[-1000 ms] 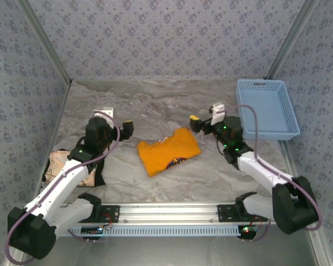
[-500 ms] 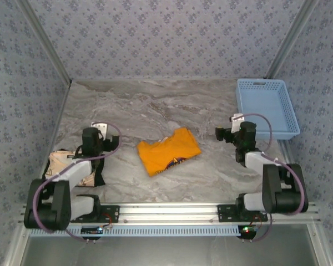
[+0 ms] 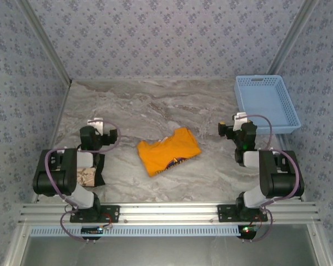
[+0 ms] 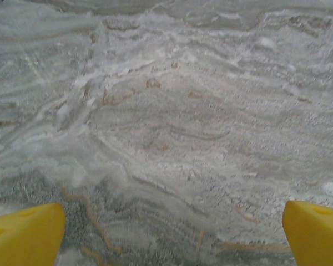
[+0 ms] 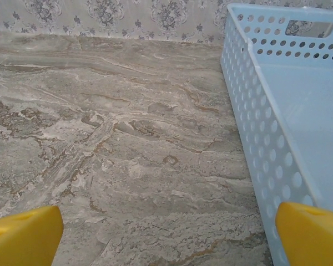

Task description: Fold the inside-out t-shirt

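Top external: t-shirt (image 3: 166,147) graphic (image 3: 176,162) is unreadably small.

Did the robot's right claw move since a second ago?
Yes. The right gripper pulled away from the orange t-shirt toward the blue basket, to the right in the top view, and its jaws are open.

beige cloth (image 3: 87,177): half hidden by left arm (image 3: 58,173) | t-shirt graphic (image 3: 176,162): unreadable
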You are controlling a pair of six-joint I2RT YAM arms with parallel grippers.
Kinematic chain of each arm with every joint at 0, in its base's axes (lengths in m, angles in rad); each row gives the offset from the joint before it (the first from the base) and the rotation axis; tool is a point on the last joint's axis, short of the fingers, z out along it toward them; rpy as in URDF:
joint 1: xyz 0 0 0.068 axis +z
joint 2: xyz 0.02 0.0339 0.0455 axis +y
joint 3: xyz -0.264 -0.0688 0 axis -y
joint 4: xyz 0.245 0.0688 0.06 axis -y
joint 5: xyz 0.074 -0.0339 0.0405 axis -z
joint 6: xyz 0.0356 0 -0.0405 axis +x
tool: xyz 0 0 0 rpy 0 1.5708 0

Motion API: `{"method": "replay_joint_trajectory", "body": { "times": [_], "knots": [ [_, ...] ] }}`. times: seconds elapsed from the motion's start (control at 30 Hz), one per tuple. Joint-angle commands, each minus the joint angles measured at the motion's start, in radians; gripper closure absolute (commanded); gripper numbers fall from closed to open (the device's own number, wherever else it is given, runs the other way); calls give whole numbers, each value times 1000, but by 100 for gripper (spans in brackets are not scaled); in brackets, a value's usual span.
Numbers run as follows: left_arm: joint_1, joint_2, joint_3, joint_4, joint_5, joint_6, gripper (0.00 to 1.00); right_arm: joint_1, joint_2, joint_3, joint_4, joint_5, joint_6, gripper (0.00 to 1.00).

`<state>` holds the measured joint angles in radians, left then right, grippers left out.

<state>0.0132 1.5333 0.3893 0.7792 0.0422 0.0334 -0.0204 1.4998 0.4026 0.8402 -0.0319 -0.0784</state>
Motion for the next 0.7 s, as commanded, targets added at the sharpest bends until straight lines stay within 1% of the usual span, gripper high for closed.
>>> {"method": "replay_joint_trajectory", "body": {
  "times": [0.0,0.07,0.17,0.4,0.5,0.67],
  "knots": [
    [7,-4,-1,73,34,-11,0,-18,19,-6,-46,22,41,0],
    [5,-1,4,66,18,-19,0,-18,19,-5,-46,19,42,0],
    [7,2,23,36,-37,-44,0,-19,18,-6,-45,22,42,0],
    [6,1,21,37,-39,-44,0,-24,19,-4,-50,10,47,0],
    [7,1,22,37,-39,-43,0,-12,19,-1,-52,52,45,0],
    [7,2,22,37,-39,-43,0,-13,19,-2,-52,51,45,0]
  ]
}}
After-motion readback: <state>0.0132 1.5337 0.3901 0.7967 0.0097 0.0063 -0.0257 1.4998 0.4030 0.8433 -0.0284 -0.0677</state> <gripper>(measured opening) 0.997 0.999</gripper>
